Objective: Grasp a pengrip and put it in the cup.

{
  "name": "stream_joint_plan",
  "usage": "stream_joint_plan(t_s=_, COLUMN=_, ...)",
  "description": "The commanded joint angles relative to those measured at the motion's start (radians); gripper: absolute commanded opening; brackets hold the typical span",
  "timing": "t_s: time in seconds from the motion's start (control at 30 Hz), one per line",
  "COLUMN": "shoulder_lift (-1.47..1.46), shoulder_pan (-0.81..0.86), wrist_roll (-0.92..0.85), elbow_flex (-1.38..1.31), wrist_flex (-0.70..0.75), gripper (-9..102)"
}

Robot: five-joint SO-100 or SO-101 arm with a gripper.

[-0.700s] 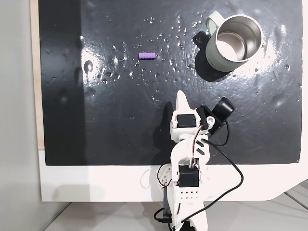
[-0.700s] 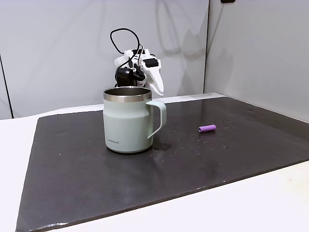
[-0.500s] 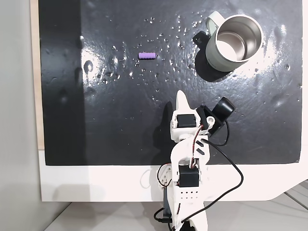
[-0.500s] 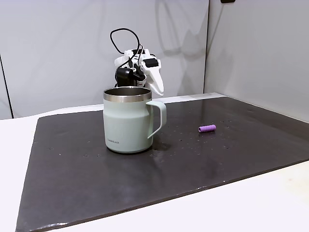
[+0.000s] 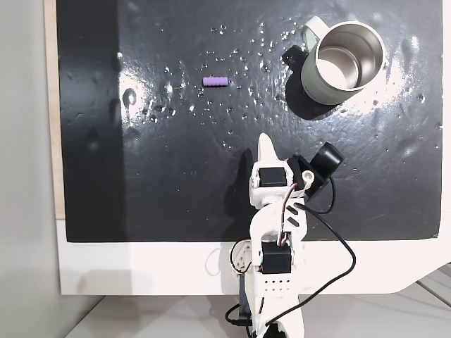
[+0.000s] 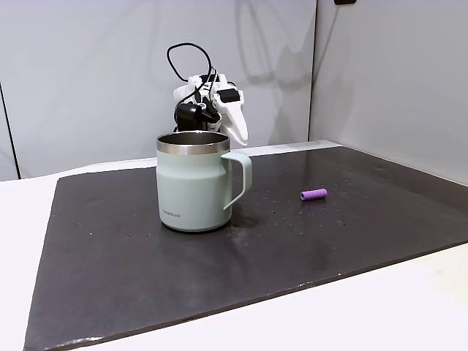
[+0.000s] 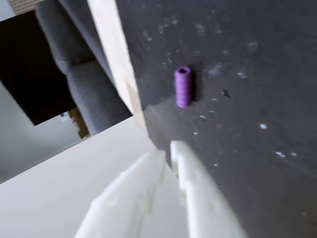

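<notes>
The small purple ribbed pengrip (image 5: 215, 81) lies flat on the black mat, also seen at the right in the side fixed view as the pengrip (image 6: 314, 194) and in the wrist view as the pengrip (image 7: 183, 87). The cup (image 5: 343, 61), pale grey-green with a steel inside, stands upright at the mat's far right corner; in the side view the cup (image 6: 194, 181) is in front of the arm. My white gripper (image 5: 265, 143) hovers well short of the pengrip, pointing toward it, fingers together and holding nothing; the gripper (image 7: 167, 149) enters the wrist view from the bottom.
The black mat (image 5: 141, 176) lies on a white table (image 5: 141, 267), with a wooden strip along its left edge. The arm's base and black cable (image 5: 338, 239) sit at the near edge. Small specks dot the mat around the pengrip.
</notes>
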Motion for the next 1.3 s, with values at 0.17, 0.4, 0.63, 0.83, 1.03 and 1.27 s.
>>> stream_joint_plan(t_s=0.17, shoulder_lift=-0.202, shoulder_pan=-0.1, wrist_roll=-0.026, elbow_flex=-0.333, wrist_flex=0.127, gripper=0)
stream_joint_plan(t_s=0.4, shoulder_lift=-0.673, shoulder_pan=-0.081, wrist_roll=-0.052, elbow_flex=-0.853, wrist_flex=0.288, gripper=4)
stream_joint_plan(t_s=0.63, shoulder_lift=-1.058, shoulder_pan=-0.109, wrist_roll=-0.009, elbow_flex=-1.298, wrist_flex=0.531, gripper=25)
stream_joint_plan(t_s=0.83, shoulder_lift=-1.299, shoulder_pan=-0.156, wrist_roll=0.087, elbow_flex=-1.592, wrist_flex=0.698, gripper=26)
stream_joint_plan(t_s=1.03, shoulder_lift=-1.474, shoulder_pan=-0.236, wrist_roll=0.144, elbow_flex=-1.839, wrist_flex=0.807, gripper=26)
stream_joint_plan(t_s=1.27, shoulder_lift=-1.7, shoulder_pan=-0.272, wrist_roll=0.158, elbow_flex=-2.057, wrist_flex=0.902, gripper=27)
